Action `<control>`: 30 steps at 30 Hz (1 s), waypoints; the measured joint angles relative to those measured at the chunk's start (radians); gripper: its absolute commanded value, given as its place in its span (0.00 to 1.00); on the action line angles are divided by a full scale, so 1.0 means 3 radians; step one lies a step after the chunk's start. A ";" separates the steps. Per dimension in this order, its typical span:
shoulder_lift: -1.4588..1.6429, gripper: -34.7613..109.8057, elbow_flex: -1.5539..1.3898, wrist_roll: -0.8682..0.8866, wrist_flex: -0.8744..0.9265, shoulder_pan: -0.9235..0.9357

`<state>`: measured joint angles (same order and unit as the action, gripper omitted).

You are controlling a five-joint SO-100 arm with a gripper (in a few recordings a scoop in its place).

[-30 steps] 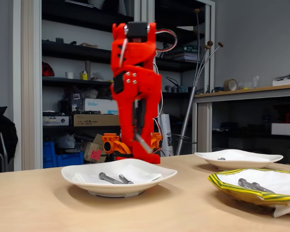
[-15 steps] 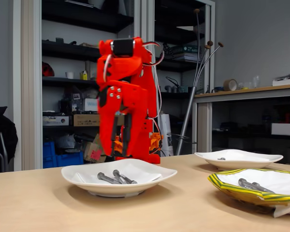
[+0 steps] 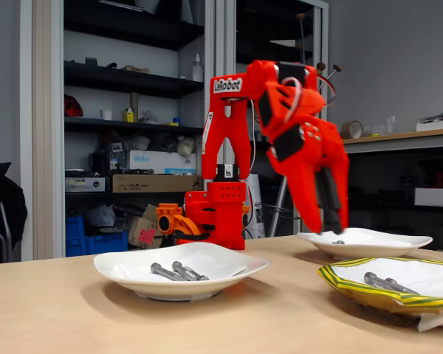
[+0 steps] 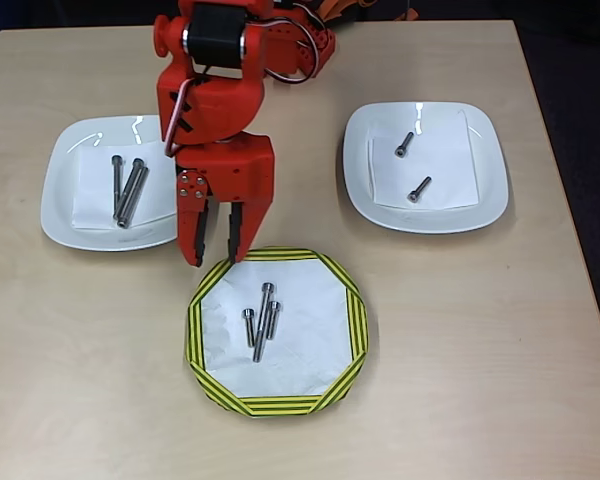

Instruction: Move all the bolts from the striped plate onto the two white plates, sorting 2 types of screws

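Note:
The striped plate (image 4: 356,322) (image 3: 354,289) holds three bolts (image 4: 261,320) (image 3: 382,282), long and short, near its middle. My red gripper (image 4: 215,258) (image 3: 331,221) hangs open and empty over that plate's upper-left rim in the overhead view, fingers pointing down. In the fixed view it is motion-blurred in front of the left end of the back white plate. One white plate (image 4: 58,205) (image 3: 170,287) carries long bolts (image 4: 126,190) (image 3: 174,271) lying side by side. The other white plate (image 4: 488,190) (image 3: 399,247) carries two short bolts (image 4: 412,168); one short bolt (image 3: 338,242) is visible in the fixed view.
The arm's base (image 3: 214,210) stands at the back edge of the wooden table (image 4: 460,380). Shelves and a desk stand behind the table in the fixed view. Bare tabletop lies along the front and right of the plates.
A long bolt held a second ago now lies on the left white plate. The open gripper has swung right in the fixed view, over to the striped plate.

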<state>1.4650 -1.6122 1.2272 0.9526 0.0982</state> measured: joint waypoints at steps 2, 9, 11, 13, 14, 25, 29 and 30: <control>-0.0082 0.33 0.0010 0.0123 -0.0153 -0.0102; -0.0430 0.32 0.0036 0.0337 -0.0537 -0.0286; -0.0522 0.32 0.0102 0.0368 -0.0573 -0.0302; -0.0583 0.32 0.0153 0.0424 -0.0568 -0.0312; -0.0598 0.32 0.0179 0.0424 -0.0568 -0.0312; -0.1038 0.30 0.0476 0.0404 -0.0568 -0.0205; -0.1125 0.30 0.0496 0.0353 -0.0593 -0.0159; -0.1125 0.30 0.0496 0.0353 -0.0593 -0.0143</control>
<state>1.1275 -1.4634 1.3330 0.7747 0.0552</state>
